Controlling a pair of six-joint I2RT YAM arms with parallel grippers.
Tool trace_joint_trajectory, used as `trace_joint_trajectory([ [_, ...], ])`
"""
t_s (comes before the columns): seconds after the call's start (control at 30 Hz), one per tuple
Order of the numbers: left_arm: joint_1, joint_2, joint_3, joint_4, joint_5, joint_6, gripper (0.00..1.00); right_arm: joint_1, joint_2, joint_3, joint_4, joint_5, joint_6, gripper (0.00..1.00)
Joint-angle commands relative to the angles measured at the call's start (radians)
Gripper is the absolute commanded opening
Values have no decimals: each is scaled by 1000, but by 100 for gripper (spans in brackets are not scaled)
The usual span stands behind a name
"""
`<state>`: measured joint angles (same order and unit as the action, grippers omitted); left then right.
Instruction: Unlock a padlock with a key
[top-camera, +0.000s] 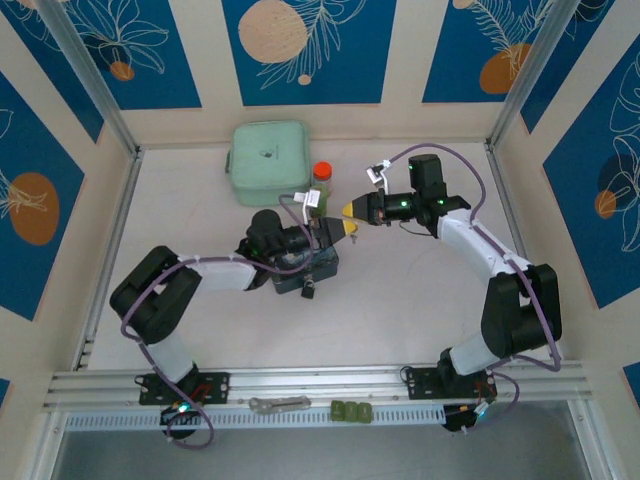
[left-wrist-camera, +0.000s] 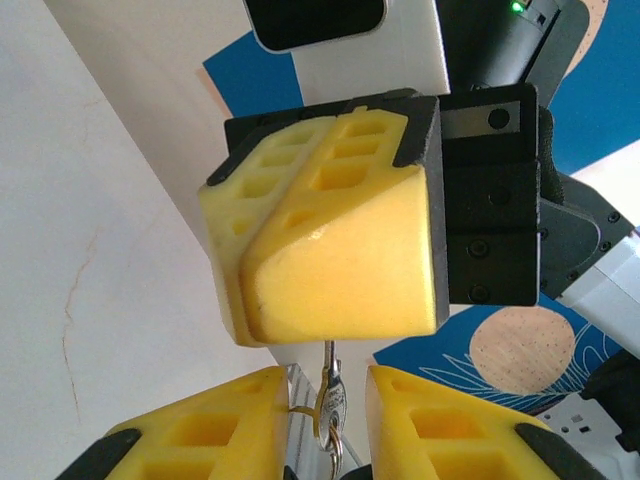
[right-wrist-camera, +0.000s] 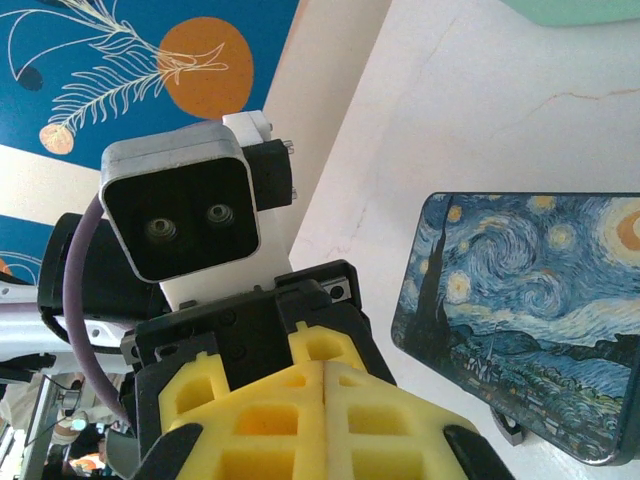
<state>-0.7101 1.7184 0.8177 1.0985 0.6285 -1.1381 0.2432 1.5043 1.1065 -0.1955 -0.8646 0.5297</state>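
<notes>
Right gripper (left-wrist-camera: 248, 290) clenched, pads pressed together on the key (left-wrist-camera: 331, 388); left gripper (left-wrist-camera: 328, 425) released, fingers (left-wrist-camera: 215, 435) apart, flanking that key.

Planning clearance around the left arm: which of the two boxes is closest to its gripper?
The blue starry-painted box, lying close beside the left gripper in the top view. The mint green case sits further back, near the rear wall.
</notes>
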Motion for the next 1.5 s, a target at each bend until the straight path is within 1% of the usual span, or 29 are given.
trace_joint_trajectory([
  [0.0,-15,15,35,49,54,-9,25,6,19,27,-25,-3,-12,0],
  [0.1,-20,18,32,50,47,-15,15,6,22,28,-17,3,-7,0],
  [0.2,-20,20,23,51,34,-16,0,8,21,30,-15,4,-3,0],
  [0.23,-20,20,20,51,28,-18,0,6,16,29,-12,13,6,2],
  [0.3,-19,18,11,55,7,-21,0,1,-4,20,24,33,53,18],
  [0.37,-20,16,-6,70,-24,-23,0,-14,-52,4,73,84,126,36],
  [0.43,-21,15,-31,105,-67,-29,0,-22,-110,-17,101,146,170,46],
  [0.47,-22,17,-44,128,-92,-35,0,-21,-140,-32,104,182,182,48],
  [0.5,-23,19,-52,149,-110,-40,0,-19,-160,-47,109,206,192,49],
  [0.67,-32,44,-86,239,-213,-69,0,-8,-253,-189,190,280,249,49],
  [0.77,-37,65,-95,298,-281,-109,0,1,-290,-292,308,261,273,48],
  [0.87,-44,71,-97,310,-324,-129,0,27,-306,-352,350,263,227,47],
  [0.9,-47,67,-98,310,-334,-132,0,31,-306,-363,352,268,213,45],
  [0.97,-50,60,-103,308,-348,-142,0,34,-303,-393,394,259,202,39],
  [1.13,-61,52,-117,302,-355,-163,0,31,-283,-406,478,251,182,32],
  [1.37,-78,66,-109,309,-368,-195,0,37,-238,-382,488,224,151,23],
  [1.47,-80,57,-111,309,-383,-197,0,39,-245,-396,489,222,145,22],
])
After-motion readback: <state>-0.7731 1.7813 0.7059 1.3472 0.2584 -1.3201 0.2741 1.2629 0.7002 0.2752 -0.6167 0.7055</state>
